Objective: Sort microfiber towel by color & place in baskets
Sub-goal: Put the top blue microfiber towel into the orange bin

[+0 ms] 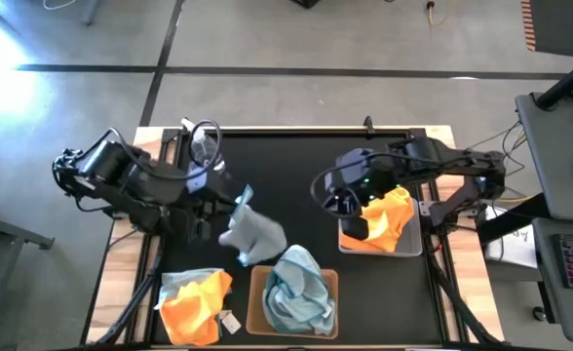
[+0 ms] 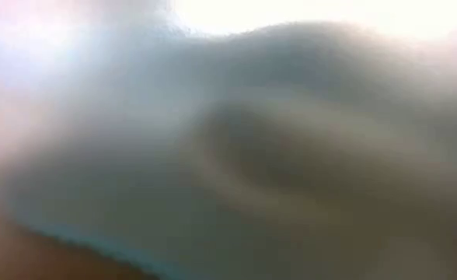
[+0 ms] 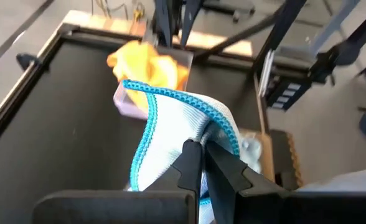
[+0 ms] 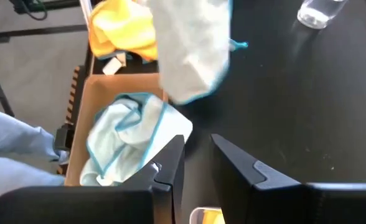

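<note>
My left gripper (image 1: 238, 200) is raised over the middle of the black table, shut on a pale blue microfiber towel (image 1: 255, 234) with a bright blue hem. My right gripper (image 4: 198, 140) stands nearly shut above the light grey basket (image 1: 418, 246) at the right. An orange towel (image 1: 389, 219) lies crumpled in that basket. The tan-brown basket (image 1: 257, 292) at the near edge holds pale blue towels (image 1: 296, 288). A loose heap of orange and pale blue towels (image 1: 194, 302) lies on the table to its left. My left gripper pinches the towel between its two fingers at the blue-hemmed edge (image 3: 223, 127), where the cloth is bunched into a fold. The fingers slant downward from the table's left side. The towel (image 3: 170, 130) hangs slack below them and looks lifted clear of the table.
A clear plastic bottle (image 4: 320, 12) stands on the far left part of the table. The low view is filled by a blurred pale cloth right at the lens. Bare black table lies between the baskets and the far edge.
</note>
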